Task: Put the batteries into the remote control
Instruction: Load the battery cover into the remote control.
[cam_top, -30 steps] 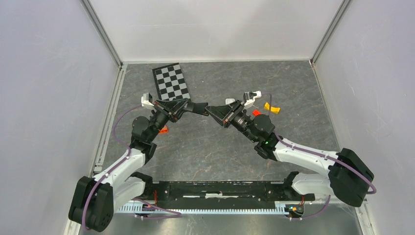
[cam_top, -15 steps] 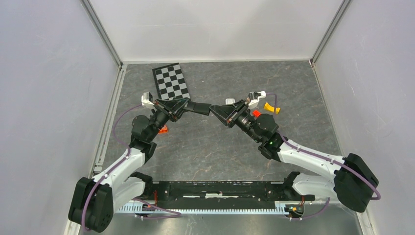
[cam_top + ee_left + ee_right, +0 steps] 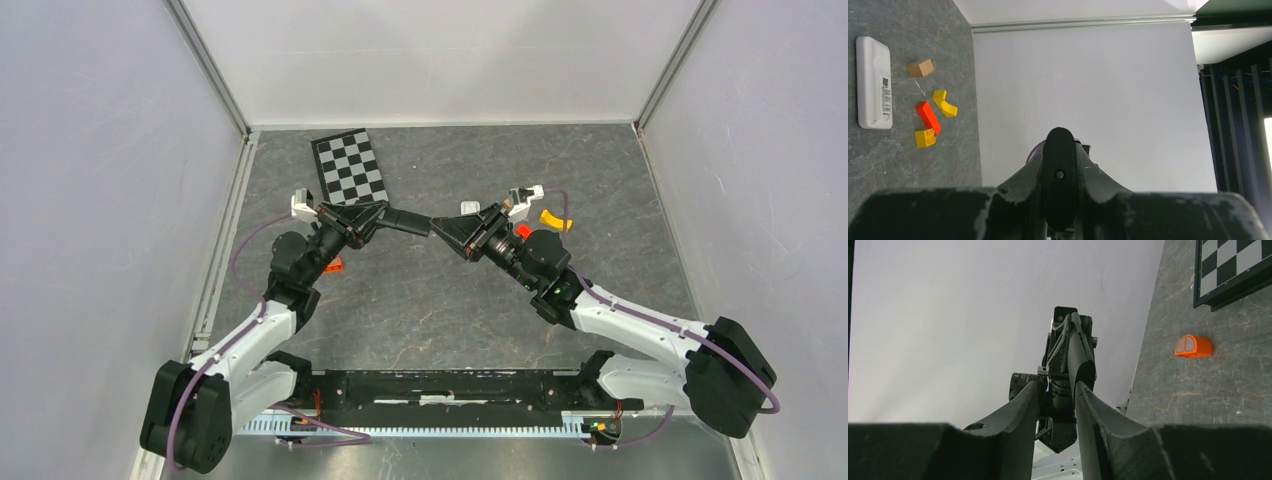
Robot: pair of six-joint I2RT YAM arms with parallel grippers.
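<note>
My left gripper (image 3: 372, 215) is shut on a black remote (image 3: 405, 220) and holds it in the air, its far end pointing right. In the left wrist view the remote's rounded end (image 3: 1060, 150) fills the space between my fingers. My right gripper (image 3: 443, 228) faces it, tip close to the remote's end; whether they touch I cannot tell. In the right wrist view its jaws (image 3: 1057, 387) stand apart with nothing between them, and the remote (image 3: 1080, 362) shows just beyond. No batteries show in any view.
A white flat device (image 3: 872, 82) lies on the table beside a tan block (image 3: 920, 67), a yellow curved block (image 3: 944, 102), a red block (image 3: 927, 116) and a yellow brick (image 3: 925, 137). An orange domed piece (image 3: 1193, 346) lies near the checkerboard (image 3: 350, 168).
My right arm has shifted a little to the right, its gripper still facing the remote's end. My left arm has barely moved.
</note>
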